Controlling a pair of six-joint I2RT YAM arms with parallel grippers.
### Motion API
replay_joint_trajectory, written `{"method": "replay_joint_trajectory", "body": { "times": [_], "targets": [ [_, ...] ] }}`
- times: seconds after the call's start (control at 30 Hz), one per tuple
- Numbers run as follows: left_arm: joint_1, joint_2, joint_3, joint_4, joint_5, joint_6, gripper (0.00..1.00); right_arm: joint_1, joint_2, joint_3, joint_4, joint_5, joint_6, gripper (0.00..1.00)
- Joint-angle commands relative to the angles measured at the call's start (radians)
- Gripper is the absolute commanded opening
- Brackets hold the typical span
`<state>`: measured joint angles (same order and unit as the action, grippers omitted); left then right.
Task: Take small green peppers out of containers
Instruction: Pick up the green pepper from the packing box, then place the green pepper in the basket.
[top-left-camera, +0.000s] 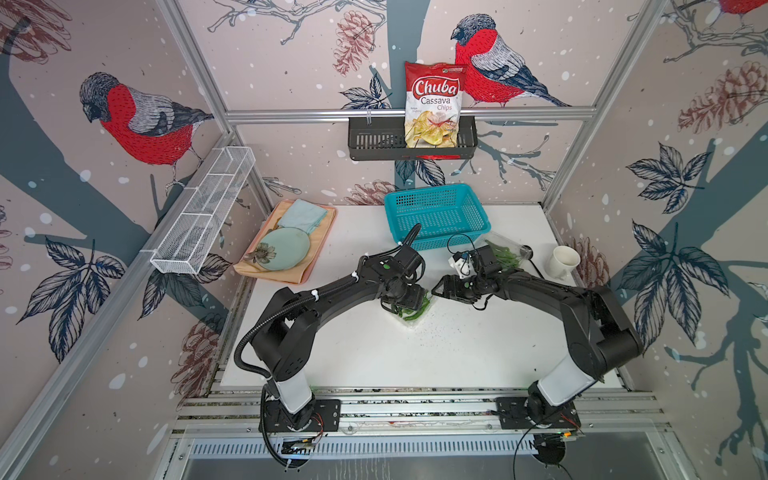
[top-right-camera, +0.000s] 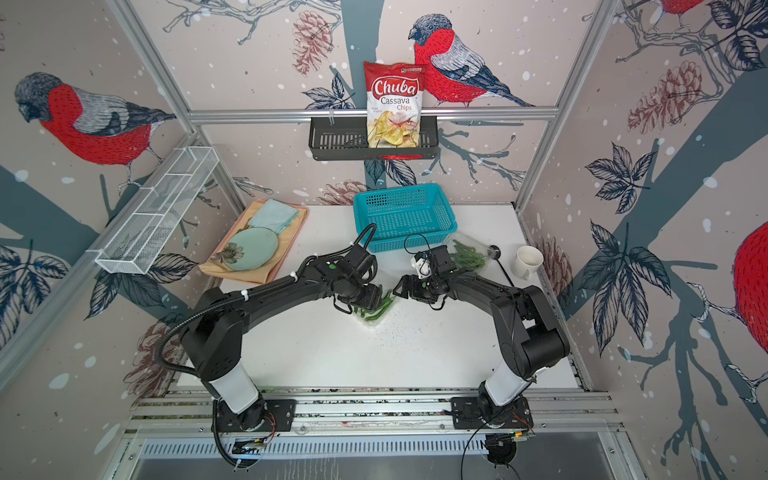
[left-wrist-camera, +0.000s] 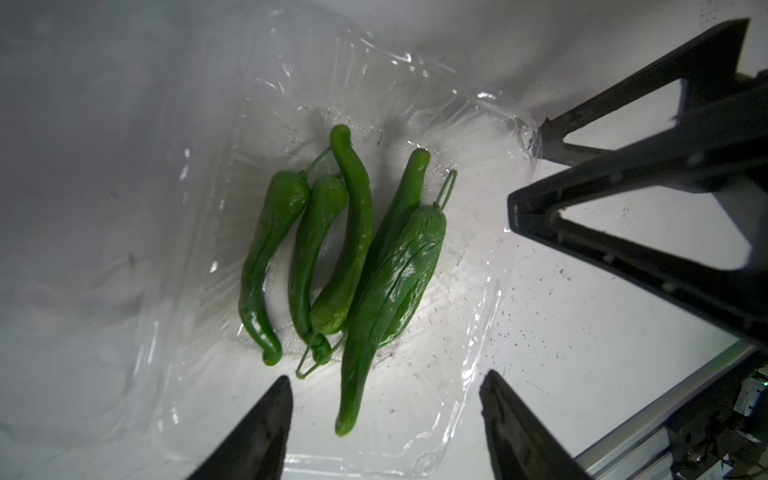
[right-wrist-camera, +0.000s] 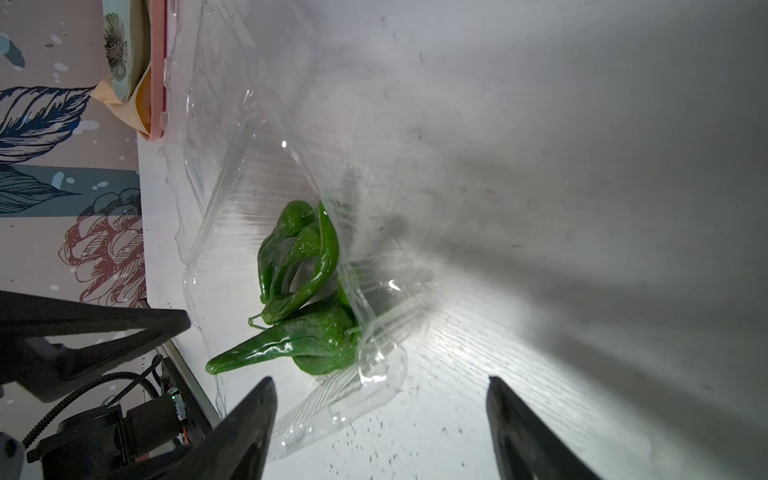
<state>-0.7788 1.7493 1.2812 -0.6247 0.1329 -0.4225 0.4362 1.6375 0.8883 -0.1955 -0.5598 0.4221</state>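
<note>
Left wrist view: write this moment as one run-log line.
left gripper: open, above peppers | peppers: in open container | right gripper: open, beside container

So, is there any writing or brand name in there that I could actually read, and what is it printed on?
"Chuba": large white brand script on the red-and-white chip bag standing in the black wall basket.
"Cassava Chips": just below the brand on the same bag.
The small logo at the bag's top edge and the fine print beside the pictured chips are too small to read.
Nothing else in these views carries readable text.
</note>
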Motion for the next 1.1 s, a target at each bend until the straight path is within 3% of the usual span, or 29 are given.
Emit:
{"method": "replay_joint_trajectory", "body": {
  "times": [0.0, 0.1, 0.47, 0.73, 0.83, 1.07],
  "targets": [
    [-0.003, 0.032, -0.011, 0.061, 0.037, -0.008, 0.69, 0.000, -0.002, -0.003, 0.001, -0.022, 0.001, 0.79],
    [-0.004, 0.060, -0.038, 0.088, 0.028, -0.011, 0.67, 0.001, 0.011, -0.002, 0.002, -0.024, 0.000, 0.79],
    [-0.004, 0.091, -0.050, 0.121, 0.033, -0.014, 0.33, 0.001, 0.033, -0.006, 0.002, -0.024, -0.006, 0.79],
    [-0.004, 0.051, 0.000, 0.056, 0.028, -0.001, 0.14, 0.001, 0.036, -0.005, 0.001, -0.022, -0.009, 0.80],
    [-0.004, 0.028, 0.013, 0.028, -0.006, 0.005, 0.01, 0.002, 0.036, -0.004, -0.001, -0.022, -0.011, 0.80],
    [-0.004, 0.015, 0.061, -0.031, -0.055, 0.025, 0.00, 0.001, 0.033, -0.003, -0.004, -0.023, -0.013, 0.80]
  ]
}}
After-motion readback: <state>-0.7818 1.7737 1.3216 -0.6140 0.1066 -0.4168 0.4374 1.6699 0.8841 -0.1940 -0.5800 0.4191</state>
